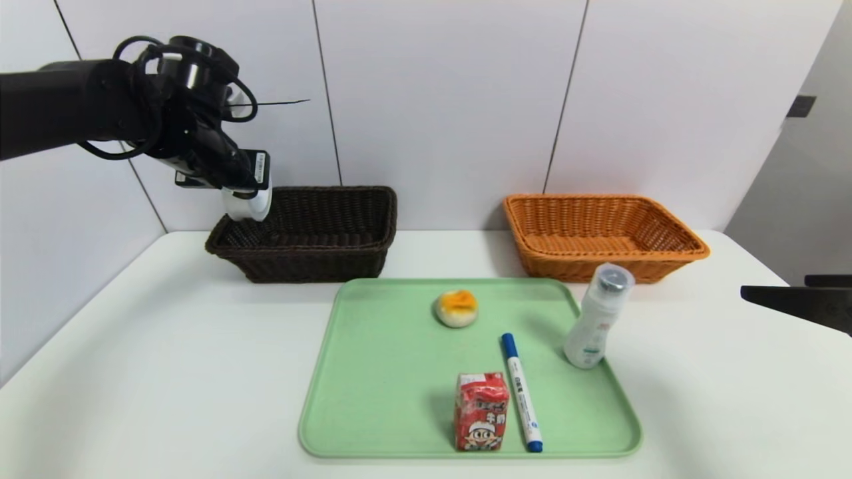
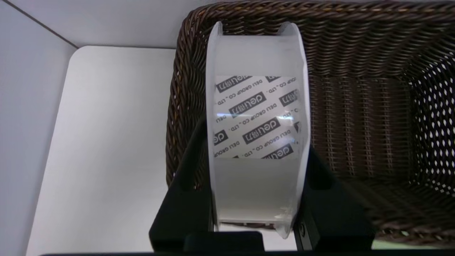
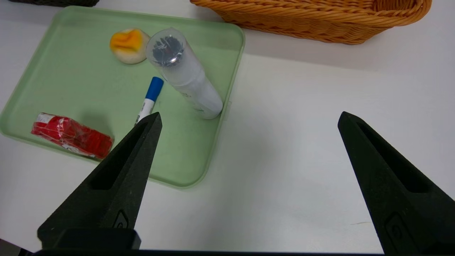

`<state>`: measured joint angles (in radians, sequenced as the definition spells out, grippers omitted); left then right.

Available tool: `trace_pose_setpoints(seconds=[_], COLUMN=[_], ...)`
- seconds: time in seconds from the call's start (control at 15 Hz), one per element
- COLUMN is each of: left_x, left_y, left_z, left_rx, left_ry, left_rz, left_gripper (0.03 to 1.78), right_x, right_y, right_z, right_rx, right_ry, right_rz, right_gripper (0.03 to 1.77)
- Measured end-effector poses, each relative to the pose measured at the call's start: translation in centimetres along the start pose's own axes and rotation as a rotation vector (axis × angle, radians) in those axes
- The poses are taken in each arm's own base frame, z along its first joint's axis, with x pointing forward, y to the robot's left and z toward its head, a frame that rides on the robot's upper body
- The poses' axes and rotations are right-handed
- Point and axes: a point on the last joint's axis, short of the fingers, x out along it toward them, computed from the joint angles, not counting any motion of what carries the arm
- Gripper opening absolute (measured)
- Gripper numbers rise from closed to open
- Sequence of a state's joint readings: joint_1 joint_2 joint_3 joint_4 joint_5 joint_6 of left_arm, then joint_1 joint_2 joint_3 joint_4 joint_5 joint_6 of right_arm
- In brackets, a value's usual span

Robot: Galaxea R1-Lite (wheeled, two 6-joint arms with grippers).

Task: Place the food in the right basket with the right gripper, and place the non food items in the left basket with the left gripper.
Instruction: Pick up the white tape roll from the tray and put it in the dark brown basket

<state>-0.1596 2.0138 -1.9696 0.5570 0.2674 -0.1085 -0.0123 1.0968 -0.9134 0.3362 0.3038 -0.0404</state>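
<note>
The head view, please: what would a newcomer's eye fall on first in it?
First, the left claw, raised over the near-left corner of the dark brown basket and gripping a white tape roll. Next, the green tray in the middle of the table, holding a red drink carton, a bun, a marker and an upright white bottle. The orange basket sits empty at the back right.

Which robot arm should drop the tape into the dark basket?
The left. Its claw already grips the tape roll right above the dark basket. The right claw is open over the table, beside the green tray.
</note>
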Motion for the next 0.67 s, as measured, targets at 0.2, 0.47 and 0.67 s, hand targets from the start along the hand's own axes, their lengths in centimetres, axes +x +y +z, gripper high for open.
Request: trace_pose_setpoints(seconds=[0.2, 0.47, 0.67], left_x=[2.6, 4.4, 5.6], left_y=[0.6, 0.5, 0.2], left_z=[-0.7, -1.5, -2.0], left_rx=[-0.019, -0.027, -0.033], left_ry=[0.040, 0.074, 0.097], left_rz=[-0.013, -0.012, -0.009], left_gripper=[0.58, 0.58, 0.58], right_x=[-0.1, -0.3, -0.5], right_y=[0.0, 0.1, 0.2], right_z=[-0.1, -0.2, -0.2], right_rx=[0.001, 0.000, -0.002], right_ry=[-0.001, -0.006, -0.010], right_rz=[-0.001, -0.001, 0.000], right_gripper=[1.71, 1.71, 1.71])
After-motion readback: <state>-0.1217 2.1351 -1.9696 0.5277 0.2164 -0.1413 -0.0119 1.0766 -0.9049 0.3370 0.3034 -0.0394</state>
